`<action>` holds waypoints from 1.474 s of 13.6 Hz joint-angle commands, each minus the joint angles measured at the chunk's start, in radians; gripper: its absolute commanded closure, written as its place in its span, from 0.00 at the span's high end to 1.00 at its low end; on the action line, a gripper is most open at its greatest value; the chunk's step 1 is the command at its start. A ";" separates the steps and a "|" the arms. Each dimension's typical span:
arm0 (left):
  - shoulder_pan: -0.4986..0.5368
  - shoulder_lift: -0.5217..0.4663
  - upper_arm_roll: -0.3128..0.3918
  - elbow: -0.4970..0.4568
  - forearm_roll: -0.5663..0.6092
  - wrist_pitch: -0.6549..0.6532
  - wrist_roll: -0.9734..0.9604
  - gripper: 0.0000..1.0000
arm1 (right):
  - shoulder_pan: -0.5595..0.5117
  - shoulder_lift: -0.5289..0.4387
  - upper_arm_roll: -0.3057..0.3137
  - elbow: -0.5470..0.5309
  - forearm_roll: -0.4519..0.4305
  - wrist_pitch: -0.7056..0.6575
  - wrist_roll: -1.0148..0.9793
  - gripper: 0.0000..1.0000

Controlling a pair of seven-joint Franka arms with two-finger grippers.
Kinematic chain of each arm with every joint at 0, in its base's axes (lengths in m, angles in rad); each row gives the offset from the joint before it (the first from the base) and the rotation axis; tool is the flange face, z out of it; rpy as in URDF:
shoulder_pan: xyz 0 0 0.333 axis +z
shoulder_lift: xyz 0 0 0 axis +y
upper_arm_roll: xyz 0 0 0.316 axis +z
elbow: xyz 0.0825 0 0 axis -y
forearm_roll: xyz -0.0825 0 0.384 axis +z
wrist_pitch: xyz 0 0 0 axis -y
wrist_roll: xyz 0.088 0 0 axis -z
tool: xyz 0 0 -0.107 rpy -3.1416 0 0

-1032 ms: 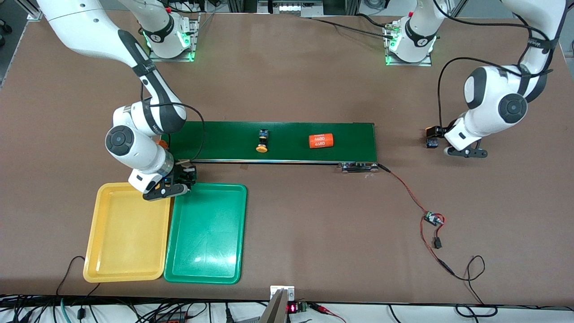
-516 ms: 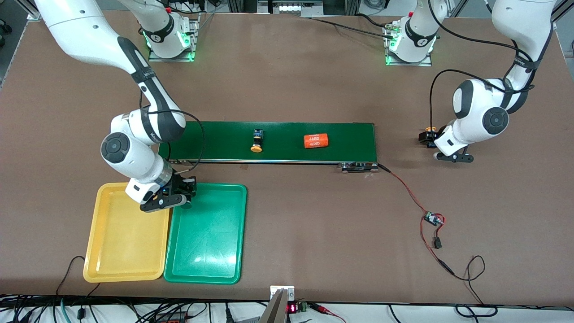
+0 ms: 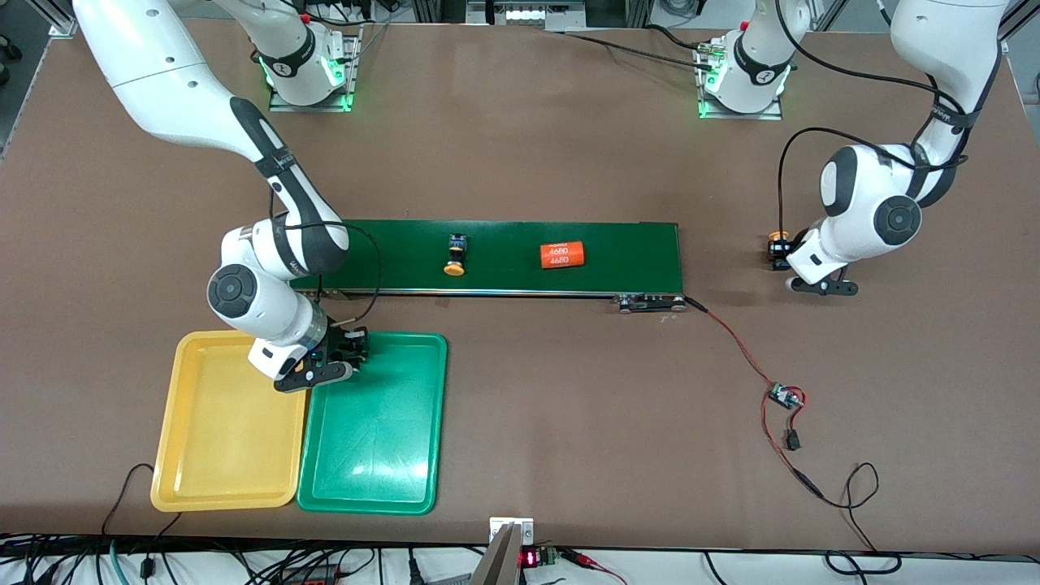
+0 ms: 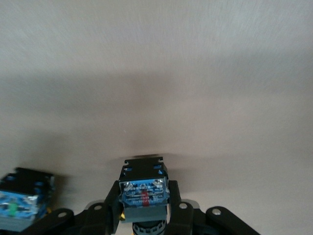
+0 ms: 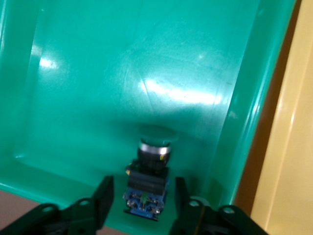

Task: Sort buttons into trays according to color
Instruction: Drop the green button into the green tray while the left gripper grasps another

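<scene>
Right gripper (image 5: 142, 196) sits low in the green tray (image 3: 382, 455), its fingers parted on either side of a green-capped button (image 5: 152, 161) without pressing it; the button lies on glossy plastic, beside the yellow tray (image 3: 219, 439). Left gripper (image 4: 144, 215) is clamped on a yellow-capped button (image 4: 144, 188) on the bare brown table (image 3: 528, 390); another button (image 4: 22, 205) is just beside it. One more yellow-capped button (image 3: 455, 256) and an orange cylinder (image 3: 563, 255) lie on the dark green belt (image 3: 634, 252).

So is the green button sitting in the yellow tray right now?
No, the right wrist view shows the green button resting in the green tray, between the right gripper's parted fingers.
</scene>
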 commanded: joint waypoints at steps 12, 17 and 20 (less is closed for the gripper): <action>-0.047 -0.029 -0.360 0.379 -0.146 -0.405 -0.286 0.09 | 0.008 -0.299 -0.025 -0.204 0.013 -0.223 0.023 1.00; -0.131 0.082 -0.391 0.364 -0.146 -0.275 -0.389 0.10 | 0.063 -0.438 -0.012 -0.370 0.057 -0.212 0.203 1.00; -0.162 0.125 -0.391 0.338 -0.145 -0.183 -0.435 0.11 | 0.116 -0.454 -0.003 -0.384 0.057 -0.204 0.329 1.00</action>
